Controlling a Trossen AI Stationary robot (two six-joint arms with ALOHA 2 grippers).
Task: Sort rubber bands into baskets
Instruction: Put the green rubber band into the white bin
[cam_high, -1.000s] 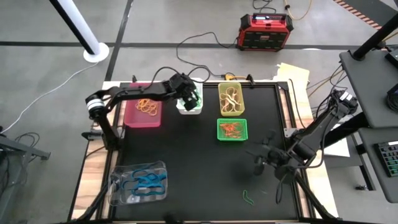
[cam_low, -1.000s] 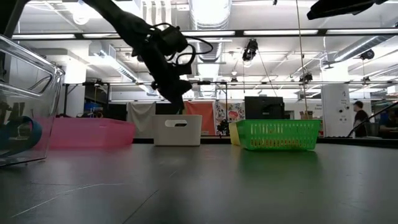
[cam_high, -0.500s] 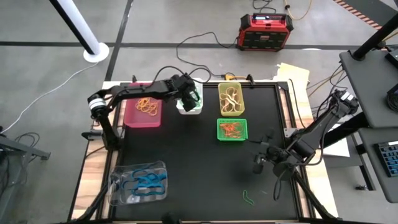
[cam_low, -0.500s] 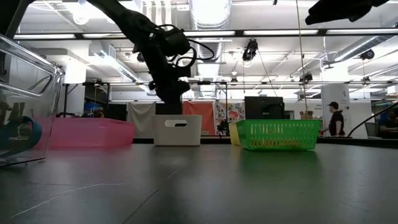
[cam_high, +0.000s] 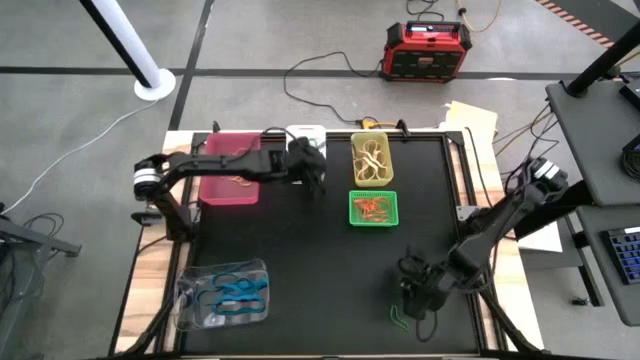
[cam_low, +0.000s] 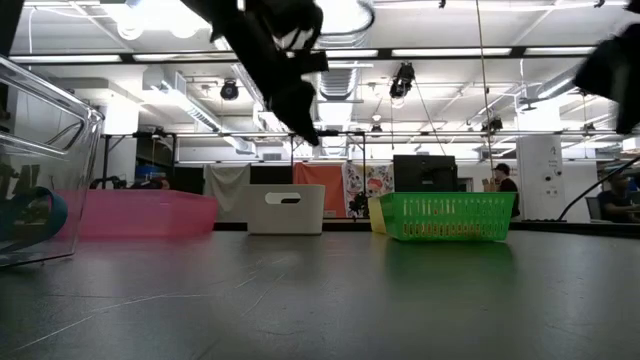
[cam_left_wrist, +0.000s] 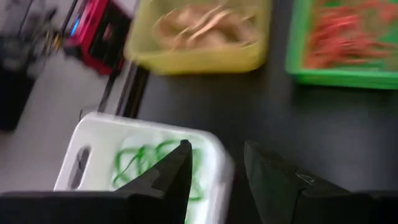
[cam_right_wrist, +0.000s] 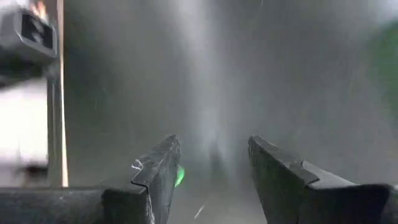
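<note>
My left gripper (cam_high: 314, 180) (cam_left_wrist: 217, 152) hangs open in the air by the near right corner of the white basket (cam_left_wrist: 143, 165), which holds green rubber bands (cam_left_wrist: 134, 165). My right gripper (cam_high: 415, 297) (cam_right_wrist: 211, 146) is open low over the mat, just beyond a lone green rubber band (cam_high: 398, 318) lying flat near the front edge. A bit of green (cam_right_wrist: 180, 176) shows beside one of its fingers. Bands also lie in the pink basket (cam_high: 232, 172), the yellow-green basket (cam_high: 371, 158), the green mesh basket (cam_high: 372, 208) and the clear basket (cam_high: 224, 293).
The black mat (cam_high: 320, 260) is bare between the back row of baskets and the clear basket at the near left. A red-black box (cam_high: 425, 50) and cables lie on the floor beyond the table. People move in the room behind (cam_low: 500, 190).
My left gripper has risen from over the white basket and drifted a little toward the table's near right. My right gripper has travelled toward the near edge and leftward, descending toward the lone green rubber band.
</note>
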